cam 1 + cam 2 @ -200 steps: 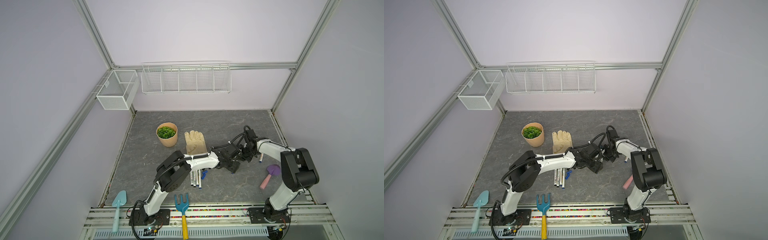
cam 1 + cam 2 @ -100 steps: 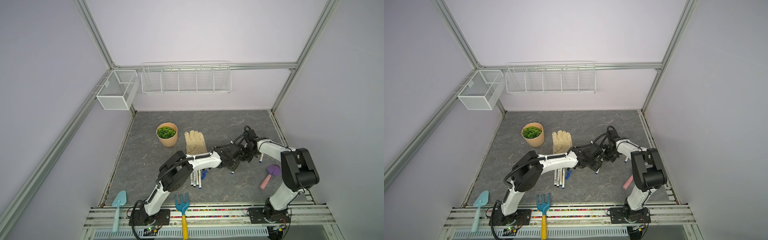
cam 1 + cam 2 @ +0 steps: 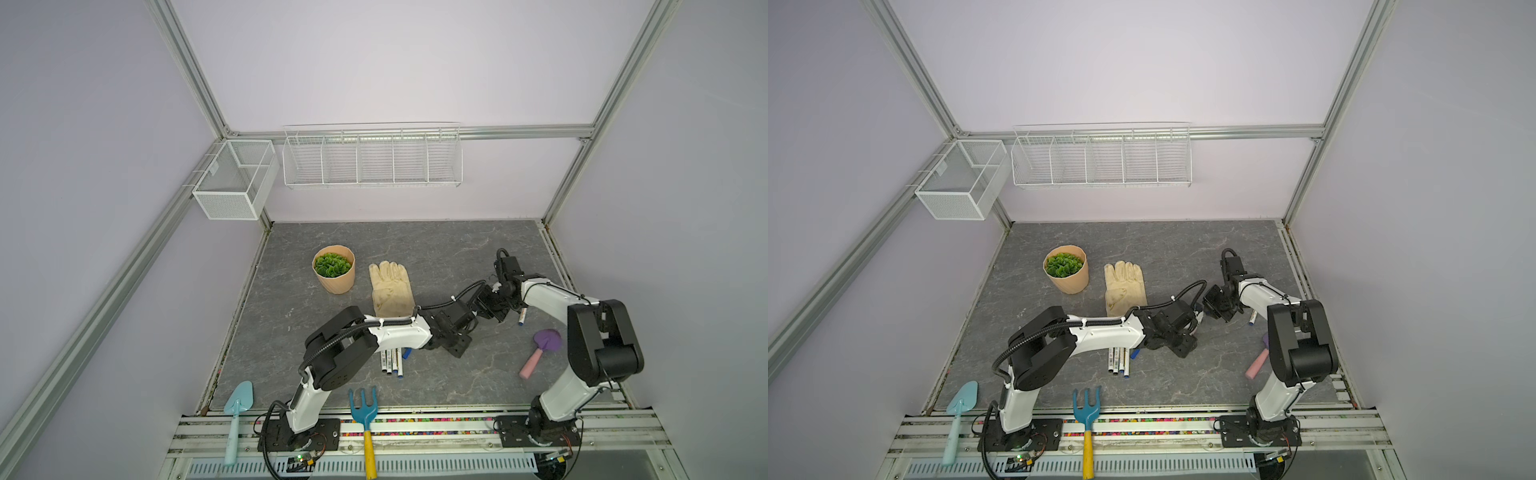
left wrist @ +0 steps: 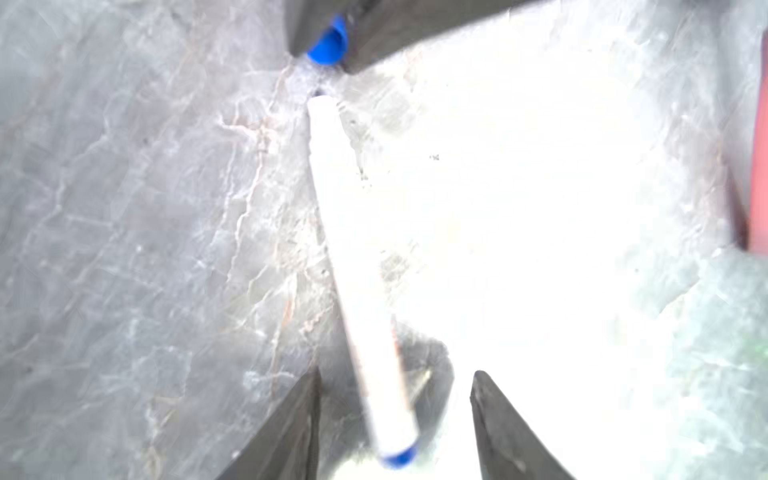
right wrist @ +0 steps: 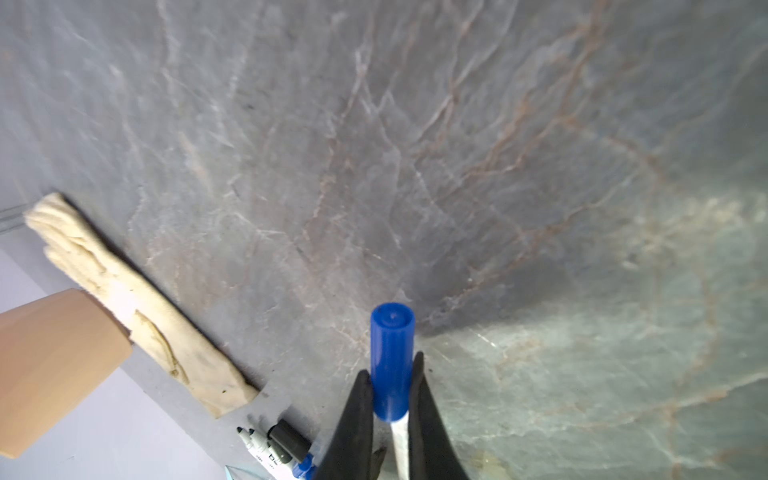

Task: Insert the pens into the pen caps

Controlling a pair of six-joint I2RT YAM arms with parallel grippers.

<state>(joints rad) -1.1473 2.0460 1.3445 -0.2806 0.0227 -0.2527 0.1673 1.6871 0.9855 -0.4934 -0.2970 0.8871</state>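
White pen (image 4: 353,270) aimed at blue pen cap (image 5: 391,357)
The right jaws clamp the pen cap; the left jaws stand apart around the pen, with gaps on both sides.

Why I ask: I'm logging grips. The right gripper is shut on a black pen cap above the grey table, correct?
No: the pen cap is blue, not black, as the right wrist view shows. The right gripper is indeed shut on it above the grey table.
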